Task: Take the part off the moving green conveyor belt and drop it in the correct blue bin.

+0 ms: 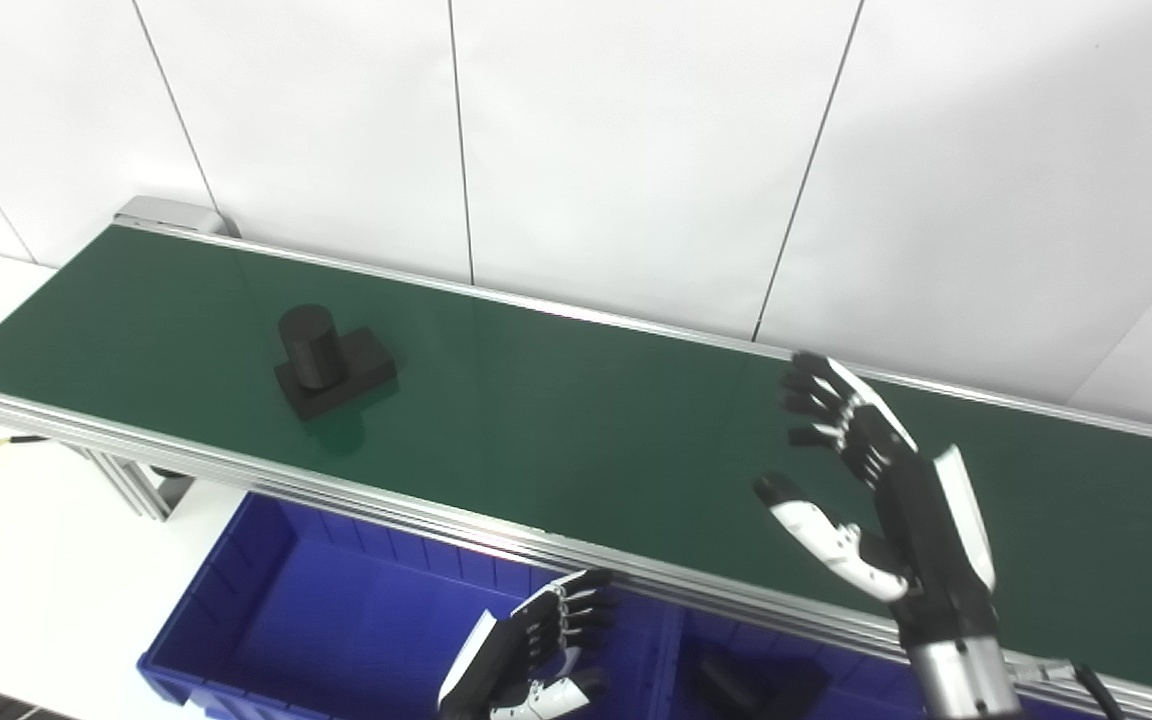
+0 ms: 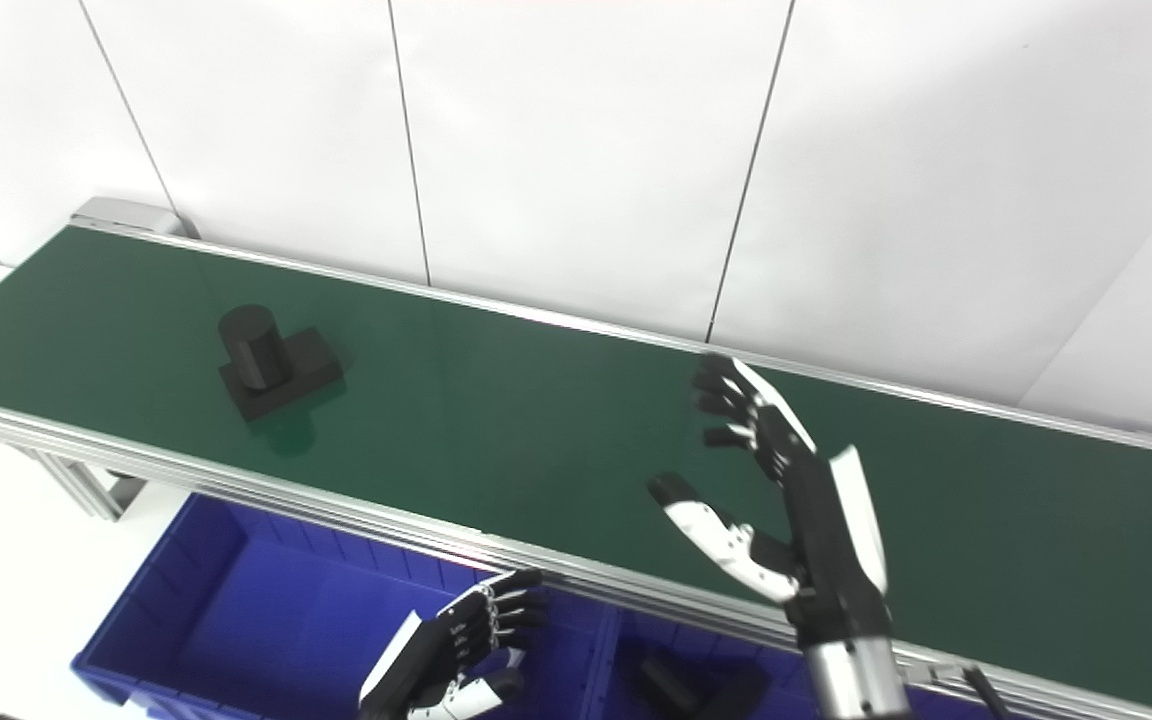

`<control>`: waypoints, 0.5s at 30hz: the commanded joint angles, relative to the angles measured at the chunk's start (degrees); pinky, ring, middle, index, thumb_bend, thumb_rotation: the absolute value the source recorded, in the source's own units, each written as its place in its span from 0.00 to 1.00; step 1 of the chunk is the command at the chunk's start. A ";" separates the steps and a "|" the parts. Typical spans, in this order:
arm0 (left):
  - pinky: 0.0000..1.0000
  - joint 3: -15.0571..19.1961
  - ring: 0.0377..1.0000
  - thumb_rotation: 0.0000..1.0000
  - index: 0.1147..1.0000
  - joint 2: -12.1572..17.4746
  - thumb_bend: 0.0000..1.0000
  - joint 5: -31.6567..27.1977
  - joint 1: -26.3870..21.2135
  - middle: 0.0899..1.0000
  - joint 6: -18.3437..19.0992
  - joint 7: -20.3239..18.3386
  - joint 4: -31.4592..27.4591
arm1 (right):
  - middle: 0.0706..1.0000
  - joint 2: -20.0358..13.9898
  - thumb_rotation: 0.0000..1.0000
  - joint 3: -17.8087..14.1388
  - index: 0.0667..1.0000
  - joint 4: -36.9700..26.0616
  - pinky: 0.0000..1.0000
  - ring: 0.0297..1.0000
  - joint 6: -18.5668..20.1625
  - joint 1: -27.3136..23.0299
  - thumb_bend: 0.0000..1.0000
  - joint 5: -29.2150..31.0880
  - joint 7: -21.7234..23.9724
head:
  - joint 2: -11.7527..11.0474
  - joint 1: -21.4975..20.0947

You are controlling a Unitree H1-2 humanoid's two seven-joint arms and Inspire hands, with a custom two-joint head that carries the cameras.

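Note:
A black part [image 1: 331, 362], a short cylinder standing on a flat square base, rides on the green conveyor belt [image 1: 576, 420] toward its left end. My right hand [image 1: 871, 480] hovers over the belt's right half, open, fingers spread and thumb out, holding nothing, far to the right of the part. My left hand [image 1: 536, 655] hangs low in front of the belt, above the left blue bin [image 1: 336, 620], fingers apart and empty.
A second blue bin [image 1: 796, 680] sits to the right of the first, below the belt's front rail, with a dark part [image 1: 751, 685] inside. A white wall rises behind the belt. The belt's metal frame legs [image 1: 131, 485] stand at the left.

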 commanded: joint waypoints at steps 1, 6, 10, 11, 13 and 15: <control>0.71 -0.48 0.75 0.57 0.81 0.13 0.82 0.35 -0.55 0.77 -2.34 0.31 -1.04 | 0.81 0.73 0.37 0.54 0.86 -0.12 0.70 0.79 1.57 -3.99 0.54 -0.69 0.72 | 0.07 0.12; 0.70 -0.96 0.75 0.57 0.81 0.51 0.81 1.21 -0.48 0.77 -2.35 1.03 -1.24 | 0.82 1.28 0.35 1.79 0.87 3.06 0.73 0.81 2.99 -8.84 0.56 -0.53 1.88 | 0.18 0.10; 0.71 -1.33 0.75 0.57 0.81 0.49 0.82 1.30 -0.34 0.76 -2.33 1.22 -1.48 | 0.82 2.20 0.38 2.54 0.86 6.61 0.74 0.81 2.65 -12.34 0.60 -0.26 2.13 | 0.26 0.51; 0.70 -1.47 0.75 0.58 0.80 0.55 0.83 1.40 -0.35 0.76 -2.33 1.29 -1.51 | 0.82 2.53 0.39 2.77 0.86 7.86 0.73 0.81 2.12 -13.19 0.60 -0.15 2.20 | 0.26 0.51; 0.70 -1.80 0.74 0.60 0.80 0.65 0.84 1.65 -0.38 0.76 -2.33 1.56 -1.59 | 0.82 3.25 0.39 3.31 0.87 10.26 0.73 0.81 1.70 -14.94 0.61 -0.27 2.30 | 0.32 0.63; 0.70 -2.08 0.74 0.60 0.80 0.67 0.85 1.51 -0.41 0.76 -2.33 1.72 -1.58 | 0.81 4.10 0.40 3.78 0.86 12.40 0.72 0.79 1.64 -16.46 0.63 -0.45 2.18 | 0.31 0.76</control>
